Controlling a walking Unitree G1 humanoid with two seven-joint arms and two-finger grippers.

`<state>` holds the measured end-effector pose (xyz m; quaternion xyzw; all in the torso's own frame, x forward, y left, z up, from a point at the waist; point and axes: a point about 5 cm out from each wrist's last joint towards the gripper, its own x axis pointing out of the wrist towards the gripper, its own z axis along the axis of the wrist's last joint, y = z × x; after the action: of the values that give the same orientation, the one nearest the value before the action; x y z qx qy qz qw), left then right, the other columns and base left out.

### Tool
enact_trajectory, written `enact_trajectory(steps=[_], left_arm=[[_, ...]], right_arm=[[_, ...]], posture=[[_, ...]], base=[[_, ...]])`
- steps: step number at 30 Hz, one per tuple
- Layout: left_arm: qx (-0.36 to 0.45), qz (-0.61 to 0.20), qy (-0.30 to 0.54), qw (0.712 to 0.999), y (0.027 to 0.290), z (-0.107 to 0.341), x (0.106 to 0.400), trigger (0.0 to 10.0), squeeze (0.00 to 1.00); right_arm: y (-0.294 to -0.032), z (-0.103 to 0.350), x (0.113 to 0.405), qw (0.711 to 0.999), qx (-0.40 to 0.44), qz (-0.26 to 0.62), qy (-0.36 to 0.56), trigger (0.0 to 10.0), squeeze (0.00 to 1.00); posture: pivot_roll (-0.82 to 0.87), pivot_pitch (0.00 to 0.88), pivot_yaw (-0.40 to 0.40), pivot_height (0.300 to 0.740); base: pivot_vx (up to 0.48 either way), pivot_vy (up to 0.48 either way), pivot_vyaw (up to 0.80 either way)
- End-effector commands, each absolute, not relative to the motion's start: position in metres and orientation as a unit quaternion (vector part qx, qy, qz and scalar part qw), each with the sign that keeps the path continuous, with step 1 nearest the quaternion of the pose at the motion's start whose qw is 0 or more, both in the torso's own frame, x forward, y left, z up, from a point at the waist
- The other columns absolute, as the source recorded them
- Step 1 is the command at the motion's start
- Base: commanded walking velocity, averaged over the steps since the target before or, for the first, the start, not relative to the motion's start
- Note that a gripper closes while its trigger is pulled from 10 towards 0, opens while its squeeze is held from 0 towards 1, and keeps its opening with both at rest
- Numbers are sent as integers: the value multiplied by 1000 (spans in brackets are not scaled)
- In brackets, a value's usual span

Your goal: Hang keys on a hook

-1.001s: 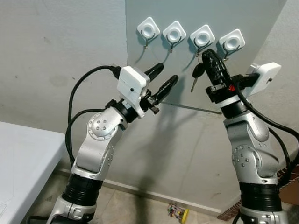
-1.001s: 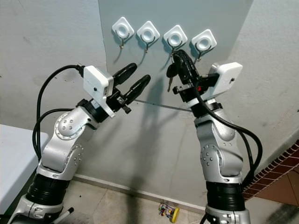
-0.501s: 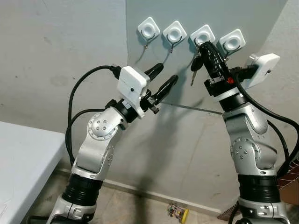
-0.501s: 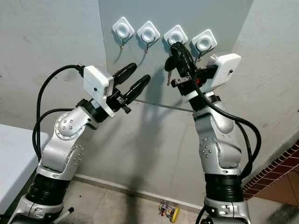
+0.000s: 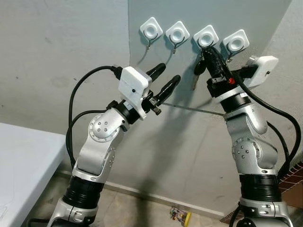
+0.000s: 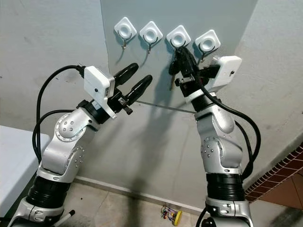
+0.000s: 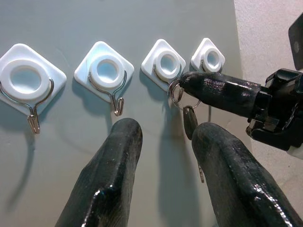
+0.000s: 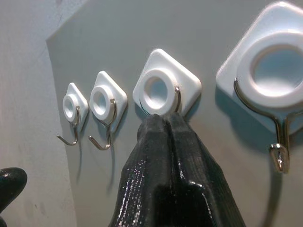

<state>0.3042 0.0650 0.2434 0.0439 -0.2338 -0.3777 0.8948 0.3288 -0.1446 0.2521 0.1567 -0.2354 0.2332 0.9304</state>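
Several white square hooks sit in a row on a grey wall panel (image 5: 189, 94). My right gripper (image 5: 207, 49) is raised to the third hook from the left (image 5: 206, 36), shut on the keys. The key ring (image 7: 177, 92) lies right at that hook's wire, and I cannot tell whether it is over it. A black key head (image 5: 199, 67) dangles below the fingers. In the right wrist view the closed fingertips (image 8: 163, 122) touch the hook's base (image 8: 165, 87). My left gripper (image 5: 169, 74) is open below the first two hooks, holding nothing.
A white table (image 5: 23, 156) stands at the lower left. A small colourful object (image 5: 181, 216) lies on the floor by the wall. Brickwork (image 5: 296, 175) shows at the lower right. The first (image 5: 150, 28), second (image 5: 177, 31) and fourth (image 5: 235, 40) hooks carry nothing.
My right gripper has moved slightly left with the keys, still at the third hook. The left arm has stayed still.
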Motion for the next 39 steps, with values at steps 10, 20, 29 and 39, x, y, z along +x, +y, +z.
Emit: enact_trajectory(steps=[10, 20, 29, 39], left_arm=[[57, -371, -245, 894, 66, 250, 303, 10000, 0], [60, -361, -249, 897, 68, 249, 303, 10000, 0], [43, -311, -232, 921, 78, 231, 307, 10000, 0], [-2, -272, -134, 953, 92, 158, 305, 10000, 0]], right_arm=[[-149, 247, 331, 924, 214, 226, -220, 10000, 1000], [-149, 237, 324, 925, 211, 226, -221, 10000, 1000], [-148, 211, 313, 939, 185, 218, -191, 10000, 1000], [-144, 152, 300, 969, 140, 169, -116, 10000, 1000]], posture=[[-26, 0, -31, 740], [-26, 0, -30, 740], [-27, 0, -31, 740], [-33, 0, -30, 740]], base=[[0, 0, 0], [0, 0, 0], [0, 0, 0], [0, 0, 0]])
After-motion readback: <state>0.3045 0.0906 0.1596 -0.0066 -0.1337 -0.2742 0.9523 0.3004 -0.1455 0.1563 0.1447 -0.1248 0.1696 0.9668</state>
